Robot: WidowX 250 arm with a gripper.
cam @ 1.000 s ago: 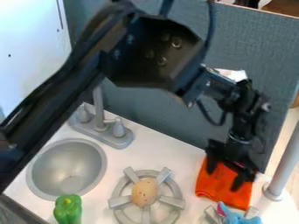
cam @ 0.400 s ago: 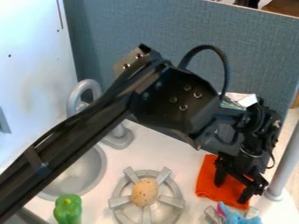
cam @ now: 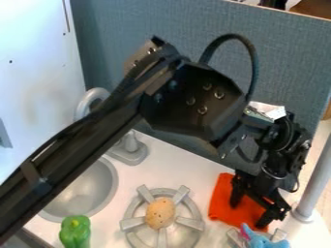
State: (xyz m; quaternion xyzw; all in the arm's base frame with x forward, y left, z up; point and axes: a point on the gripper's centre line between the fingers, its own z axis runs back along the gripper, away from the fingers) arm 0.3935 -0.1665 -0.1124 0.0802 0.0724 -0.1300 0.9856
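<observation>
a green pepper (cam: 75, 232) and a small blue toy (cam: 260, 240) lay nearest, the toy just beside the cloth's near edge. a little beyond, a speckled tan, egg-like thing (cam: 160, 213) rested on the middle of the burner (cam: 133, 223). the orange cloth (cam: 221, 203) lay on the counter (cam: 202, 180) between the burner and the grey post (cam: 318, 177). over it hung the gripper (cam: 248, 216), jaws apart, nothing clamped; whether the tips pressed the fabric was hard to tell. the cloth looked light, soft and limp, neither fragile nor slick, likely to bunch rather than resist. a deep pinch low on its middle, gathering a fold, seemed surer than a flat edge. farther back stood the blue-grey panel (cam: 174, 29).
</observation>
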